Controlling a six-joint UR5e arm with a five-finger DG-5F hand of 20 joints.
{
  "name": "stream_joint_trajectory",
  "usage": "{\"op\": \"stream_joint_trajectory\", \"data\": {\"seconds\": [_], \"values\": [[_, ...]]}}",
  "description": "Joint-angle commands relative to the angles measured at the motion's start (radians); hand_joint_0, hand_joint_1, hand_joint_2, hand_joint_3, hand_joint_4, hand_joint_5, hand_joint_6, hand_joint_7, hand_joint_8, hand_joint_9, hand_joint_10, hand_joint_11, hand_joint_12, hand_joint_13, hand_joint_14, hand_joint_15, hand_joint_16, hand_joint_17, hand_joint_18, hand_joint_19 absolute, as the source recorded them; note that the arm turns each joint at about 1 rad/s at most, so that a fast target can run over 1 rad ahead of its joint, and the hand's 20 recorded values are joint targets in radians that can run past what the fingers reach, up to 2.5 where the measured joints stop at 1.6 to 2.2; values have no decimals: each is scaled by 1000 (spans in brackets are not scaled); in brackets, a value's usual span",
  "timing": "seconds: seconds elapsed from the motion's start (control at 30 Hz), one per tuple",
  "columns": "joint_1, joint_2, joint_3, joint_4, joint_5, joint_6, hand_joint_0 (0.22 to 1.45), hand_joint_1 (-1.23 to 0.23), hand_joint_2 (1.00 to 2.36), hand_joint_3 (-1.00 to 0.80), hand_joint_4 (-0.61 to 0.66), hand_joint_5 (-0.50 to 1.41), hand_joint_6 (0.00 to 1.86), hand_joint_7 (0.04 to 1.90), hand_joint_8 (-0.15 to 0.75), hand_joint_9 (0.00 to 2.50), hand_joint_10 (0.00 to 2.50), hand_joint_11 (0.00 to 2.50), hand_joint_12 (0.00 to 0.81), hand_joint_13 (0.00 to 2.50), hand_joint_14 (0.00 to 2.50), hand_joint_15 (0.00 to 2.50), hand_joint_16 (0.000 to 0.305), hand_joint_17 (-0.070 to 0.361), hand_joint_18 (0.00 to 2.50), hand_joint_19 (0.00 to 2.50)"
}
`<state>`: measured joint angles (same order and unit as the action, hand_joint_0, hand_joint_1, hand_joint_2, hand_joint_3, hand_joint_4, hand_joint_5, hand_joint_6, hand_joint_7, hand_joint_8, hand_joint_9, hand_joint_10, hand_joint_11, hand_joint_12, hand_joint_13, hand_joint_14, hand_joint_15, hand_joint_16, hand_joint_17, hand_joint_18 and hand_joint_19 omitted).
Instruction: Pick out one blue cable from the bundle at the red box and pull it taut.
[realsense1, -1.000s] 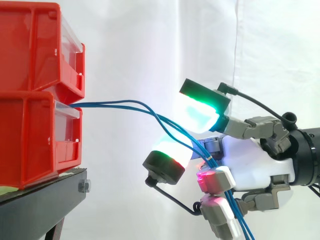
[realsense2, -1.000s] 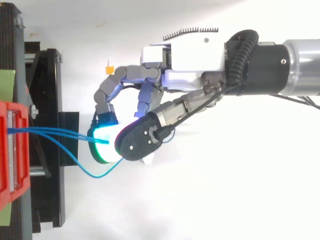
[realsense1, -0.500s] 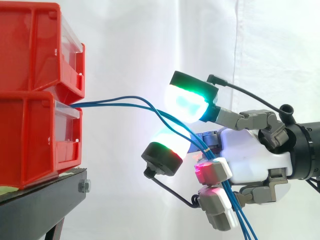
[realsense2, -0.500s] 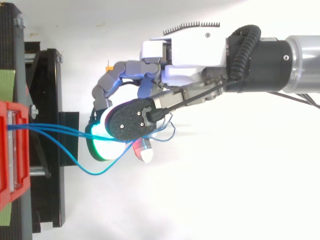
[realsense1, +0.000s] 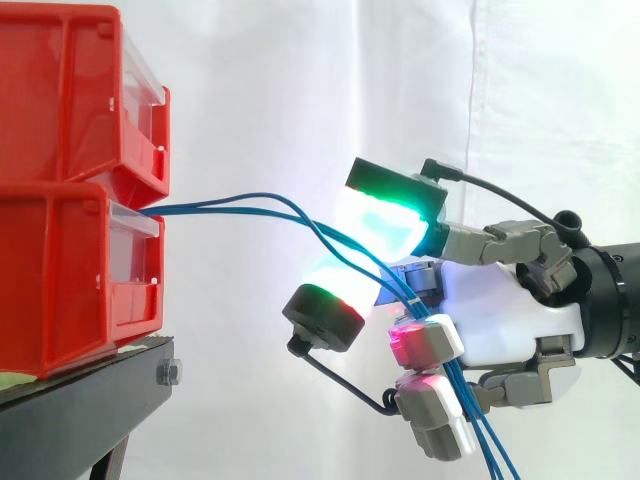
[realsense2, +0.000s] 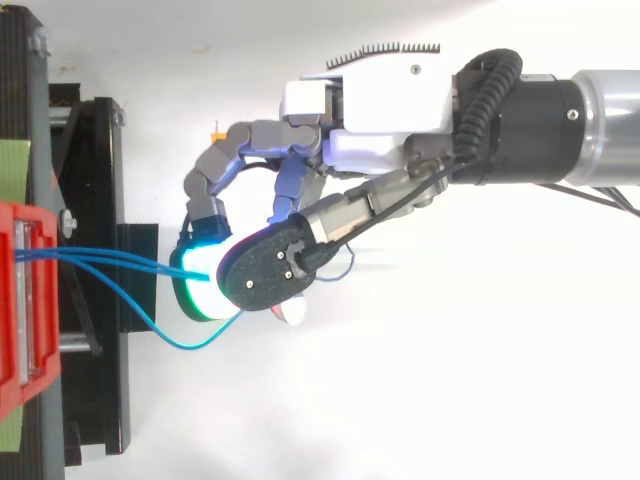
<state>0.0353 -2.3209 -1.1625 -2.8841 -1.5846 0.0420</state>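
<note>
White curtain (realsense1: 560, 90) w/ vertical folds behind, black stand (realsense1: 70, 410) at left, bright even light.

Open gap (blue cables (realsense1: 250, 205) across) before bins (realsense1: 70, 250)

Bright even light, white curtain (realsense1: 300, 80) nearly washed out, faint shadows, glowing fingers (realsense1: 385, 225) flaring

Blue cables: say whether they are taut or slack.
Slack: the cables curve and sag from the red bin to the hand; one bows out sideways.
</note>
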Motion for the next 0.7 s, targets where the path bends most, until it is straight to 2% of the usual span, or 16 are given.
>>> {"op": "stream_joint_trajectory", "data": {"seconds": [0.0, 0.13, 0.4, 0.67], "values": [[0, 0, 0, 0, 0, -1, 593, -643, 1016, -282, 13, -102, 860, 1008, 292, 1273, 22, 664, 370, 1174, 20, 616, 51, 114, 1023, 685], [0, 0, 0, -1, 0, -1, 591, -661, 1017, -263, 18, -109, 874, 987, 297, 1264, 20, 667, 370, 1167, 23, 615, 51, 115, 1017, 693], [3, 0, 0, -1, 0, -1, 576, -595, 1000, -500, 31, -102, 871, 970, 300, 1314, 20, 676, 373, 1180, 20, 615, 51, 116, 1022, 688], [3, 0, 0, -3, 0, 1, 584, -569, 1000, -500, 29, -97, 864, 986, 295, 1331, 23, 668, 377, 1189, 22, 609, 51, 115, 1026, 700]]}}
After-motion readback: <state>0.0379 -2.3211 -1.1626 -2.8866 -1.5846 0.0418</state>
